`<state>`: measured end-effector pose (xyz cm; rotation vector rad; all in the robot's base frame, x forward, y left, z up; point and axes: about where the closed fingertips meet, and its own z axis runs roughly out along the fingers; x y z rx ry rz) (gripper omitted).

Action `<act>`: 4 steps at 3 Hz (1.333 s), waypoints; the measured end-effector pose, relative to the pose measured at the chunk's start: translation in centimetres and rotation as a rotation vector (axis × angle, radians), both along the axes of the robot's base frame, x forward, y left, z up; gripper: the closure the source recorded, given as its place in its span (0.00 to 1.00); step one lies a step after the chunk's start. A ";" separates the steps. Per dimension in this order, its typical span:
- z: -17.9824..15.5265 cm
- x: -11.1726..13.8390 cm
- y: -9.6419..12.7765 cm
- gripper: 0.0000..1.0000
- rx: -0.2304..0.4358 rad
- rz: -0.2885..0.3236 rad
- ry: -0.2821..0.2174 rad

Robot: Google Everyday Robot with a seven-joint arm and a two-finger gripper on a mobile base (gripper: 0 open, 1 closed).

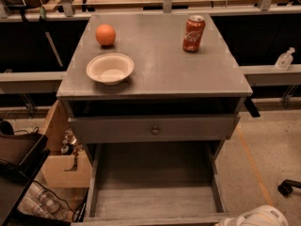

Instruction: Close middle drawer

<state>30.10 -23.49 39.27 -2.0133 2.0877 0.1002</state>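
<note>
The middle drawer (155,199) is pulled far out of the grey cabinet (155,69). Its long empty box runs toward the bottom edge, where only the top rim of its front (150,219) shows; its knob is hidden. Above it, the taller-fronted top drawer (117,128) with a round knob (155,130) stands slightly out. The gripper is out of view. Only a white rounded part of my arm (258,216) shows at the bottom right corner, just right of the open drawer's front corner.
On the cabinet top stand an orange (105,34), a white bowl (110,68) and a red soda can (193,33). A cardboard box (63,166) and a dark bin (19,157) sit on the floor at the left. A black caster (288,187) is at the right.
</note>
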 end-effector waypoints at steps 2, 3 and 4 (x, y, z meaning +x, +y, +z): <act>0.1 2.4 0.9 1.00 0.004 0.040 -0.054; 0.7 4.2 1.6 1.00 0.006 0.057 -0.088; 0.7 4.2 1.6 1.00 0.006 0.057 -0.088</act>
